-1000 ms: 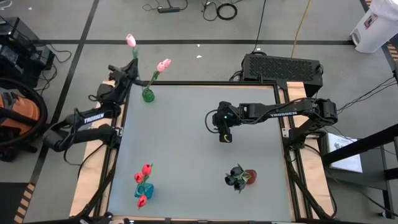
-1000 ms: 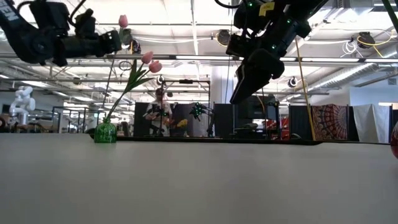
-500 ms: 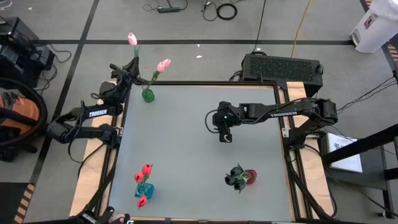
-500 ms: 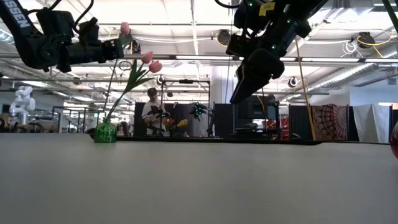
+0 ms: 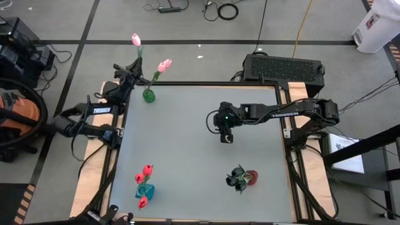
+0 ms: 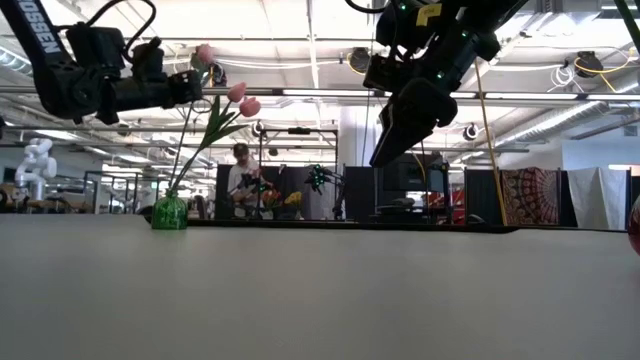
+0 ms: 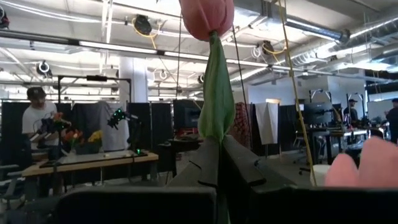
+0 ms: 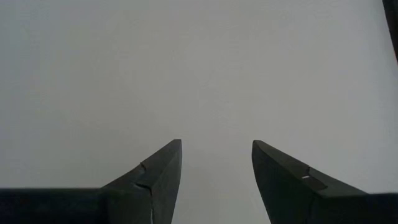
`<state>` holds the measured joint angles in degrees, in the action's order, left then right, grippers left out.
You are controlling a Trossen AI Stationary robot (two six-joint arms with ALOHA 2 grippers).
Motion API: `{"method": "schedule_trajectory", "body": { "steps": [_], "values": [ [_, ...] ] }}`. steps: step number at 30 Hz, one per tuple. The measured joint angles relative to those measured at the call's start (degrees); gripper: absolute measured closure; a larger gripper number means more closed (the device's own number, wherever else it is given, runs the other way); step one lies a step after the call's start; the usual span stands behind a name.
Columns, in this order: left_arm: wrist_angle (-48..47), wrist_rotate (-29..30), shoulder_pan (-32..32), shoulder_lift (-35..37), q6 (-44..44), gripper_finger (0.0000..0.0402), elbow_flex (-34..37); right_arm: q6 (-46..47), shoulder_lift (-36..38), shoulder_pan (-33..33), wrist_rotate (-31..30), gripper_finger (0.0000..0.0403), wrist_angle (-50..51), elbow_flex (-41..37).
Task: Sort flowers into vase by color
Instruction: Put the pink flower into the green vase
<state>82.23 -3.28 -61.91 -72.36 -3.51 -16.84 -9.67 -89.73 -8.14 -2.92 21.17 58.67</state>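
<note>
One pink tulip (image 5: 135, 40) stands upright in the pinched left gripper (image 5: 134, 65) just beyond the table's far-left corner, the green vase (image 5: 149, 95) close beside and below it, while the right gripper (image 5: 227, 139) hovers spread and empty mid-table.

The bench (image 5: 200, 137) top looks smooth, matt grey, edged with pale wood. The green vase (image 5: 149, 95) looks glossy, like glass. The right gripper (image 8: 214, 163) fingers look matt black plastic.

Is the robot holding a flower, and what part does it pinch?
Yes. The left gripper has its jaws shut on a pink tulip, pinching the green stem and leaf below the head. The right gripper hangs open, holding nothing.
</note>
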Motion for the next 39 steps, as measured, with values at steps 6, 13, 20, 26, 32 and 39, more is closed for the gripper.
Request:
{"method": "schedule_trajectory", "body": {
  "steps": [6, 13, 20, 26, 32, 39],
  "values": [
    [3.8, 0.0, 0.0, -2.0, -0.2, 0.0395, 0.0, 0.0, 0.0, 0.0, 0.0, 0.0215, 0.0, 0.0],
    [3.9, 0.0, 0.0, -2.1, -0.1, 0.0395, 0.0, 0.0, 0.0, 0.0, 0.0, 0.0215, 0.0, 0.0],
    [3.8, 0.0, 0.0, -3.3, -0.2, 0.0395, 0.0, 0.0, 0.0, 0.0, 0.0, 0.0215, 0.0, 0.0],
    [3.8, 0.0, 0.0, -3.7, -0.2, 0.0395, 0.0, 0.0, 0.0, 0.0, 0.0, 0.0215, 0.0, 0.0],
    [3.0, 0.0, 0.0, -3.7, -0.2, 0.0390, 0.0, 0.0, 0.0, 0.0, 0.0, 0.0215, 0.0, 0.0],
    [0.8, 0.0, 0.0, -3.7, -0.1, 0.0379, 0.0, 0.0, 0.0, 0.0, 0.0, 0.0215, 0.0, 0.0]
  ]
}}
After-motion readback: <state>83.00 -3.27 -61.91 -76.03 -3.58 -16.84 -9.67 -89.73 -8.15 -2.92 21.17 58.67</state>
